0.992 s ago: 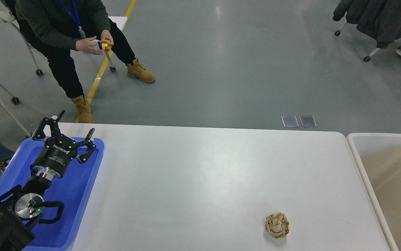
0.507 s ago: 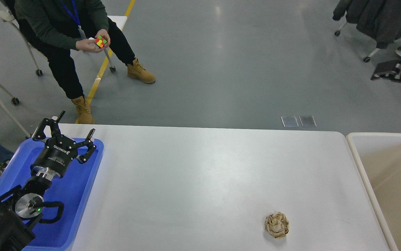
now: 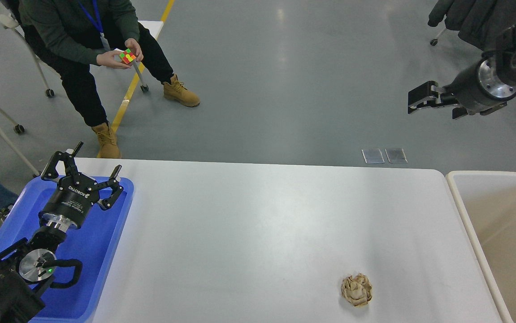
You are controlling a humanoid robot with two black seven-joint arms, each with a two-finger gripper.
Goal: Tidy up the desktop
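Note:
The desktop (image 3: 258, 224) is a wide white tabletop. A crumpled brown paper ball (image 3: 356, 290) lies on it near the front right. My left gripper (image 3: 99, 157) is open and empty, held above the far end of the blue tray (image 3: 105, 251) at the left. My right gripper (image 3: 414, 104) is high at the upper right, beyond the table's far edge and well away from the paper ball. It is seen side-on and dark, with its two fingers spread open.
A beige white-rimmed bin (image 3: 457, 193) stands against the table's right end. A seated person (image 3: 83, 40) turns a colour cube (image 3: 127, 56) beyond the far left corner. Chairs with coats stand at the far right.
My right arm has risen into view at the upper right and moved left. The left arm, paper ball and tray have not moved. The person keeps turning the cube.

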